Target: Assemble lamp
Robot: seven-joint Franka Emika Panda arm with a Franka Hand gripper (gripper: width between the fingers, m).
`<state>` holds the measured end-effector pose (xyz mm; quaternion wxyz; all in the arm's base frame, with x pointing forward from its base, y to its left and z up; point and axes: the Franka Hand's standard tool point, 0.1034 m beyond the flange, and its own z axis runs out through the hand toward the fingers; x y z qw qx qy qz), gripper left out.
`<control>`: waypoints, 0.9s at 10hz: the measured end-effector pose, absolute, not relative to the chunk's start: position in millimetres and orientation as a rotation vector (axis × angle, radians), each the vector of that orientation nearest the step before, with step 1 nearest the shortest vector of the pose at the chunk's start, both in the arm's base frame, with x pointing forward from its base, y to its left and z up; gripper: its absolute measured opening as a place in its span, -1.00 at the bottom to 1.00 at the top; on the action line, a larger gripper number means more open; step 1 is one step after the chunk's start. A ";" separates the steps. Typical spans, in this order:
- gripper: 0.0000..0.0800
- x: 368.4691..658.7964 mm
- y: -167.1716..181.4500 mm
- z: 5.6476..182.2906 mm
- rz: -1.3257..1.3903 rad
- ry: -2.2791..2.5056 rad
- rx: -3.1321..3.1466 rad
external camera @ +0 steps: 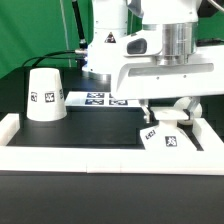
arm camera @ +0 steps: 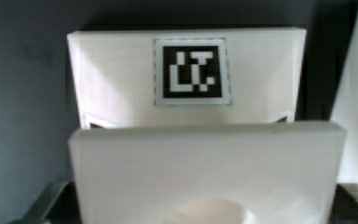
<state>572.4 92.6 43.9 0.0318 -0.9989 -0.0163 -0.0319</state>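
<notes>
The white square lamp base lies tilted near the exterior view's right, by the white wall, with tags on its faces. My gripper stands straight over it, fingers down at its sides. In the wrist view the base fills the gap between the dark fingertips. Its tag faces the camera and a pale round shape shows at its near edge. The jaws look shut on the base. The tapered shade stands mouth down at the exterior view's left. The bulb is in the exterior view, just behind the gripper's right finger.
The marker board lies flat behind the middle of the black table. A white raised wall runs along the front edge and up the exterior view's right side. The arm's body hangs over the right half.
</notes>
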 end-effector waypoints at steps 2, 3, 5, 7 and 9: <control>0.34 585.2 101.8 44.0 -0.122 -0.020 -3.073; 0.34 591.2 101.5 44.3 -0.133 -0.015 -3.073; 0.34 597.3 101.4 44.4 -0.144 -0.013 -3.071; 0.34 605.3 101.1 44.4 -0.160 -0.008 -3.070; 0.34 608.9 100.7 44.7 -0.168 -0.019 -3.070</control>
